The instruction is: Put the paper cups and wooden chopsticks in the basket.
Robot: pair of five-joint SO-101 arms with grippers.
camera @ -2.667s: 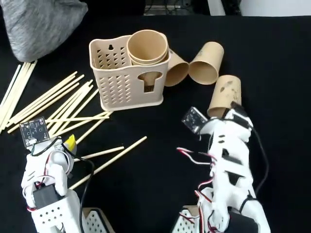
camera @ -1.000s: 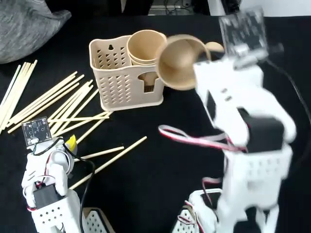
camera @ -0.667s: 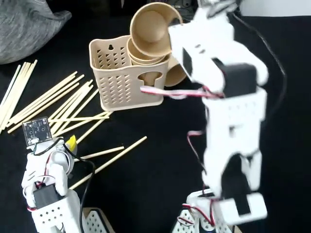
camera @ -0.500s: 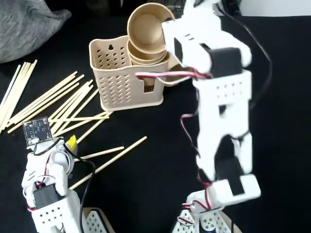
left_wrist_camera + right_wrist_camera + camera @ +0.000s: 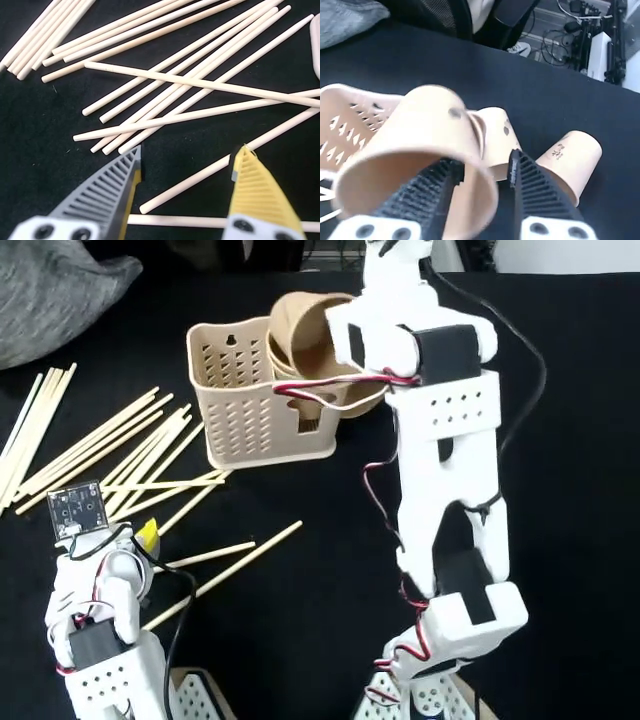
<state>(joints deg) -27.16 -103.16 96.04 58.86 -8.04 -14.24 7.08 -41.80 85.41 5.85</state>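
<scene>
One paper cup (image 5: 415, 145) loose between right gripper's open fingers, tilted, basket (image 5: 245, 420) just beneath. Grip and level first, lower straight down inside, then let go. Left gripper (image 5: 187, 160) spread wide just above loose chopsticks (image 5: 200, 85), holding nothing

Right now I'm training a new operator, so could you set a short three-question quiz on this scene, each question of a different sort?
1. True or false: the right gripper grips a paper cup at its rim.
2. Choose: the left gripper, over loose chopsticks, is A) shut on one, B) open, C) shut on a cup.
3. Count: how many tipped cups lie on their sides on the table?
Key: 1 false; 2 B; 3 two.
</scene>
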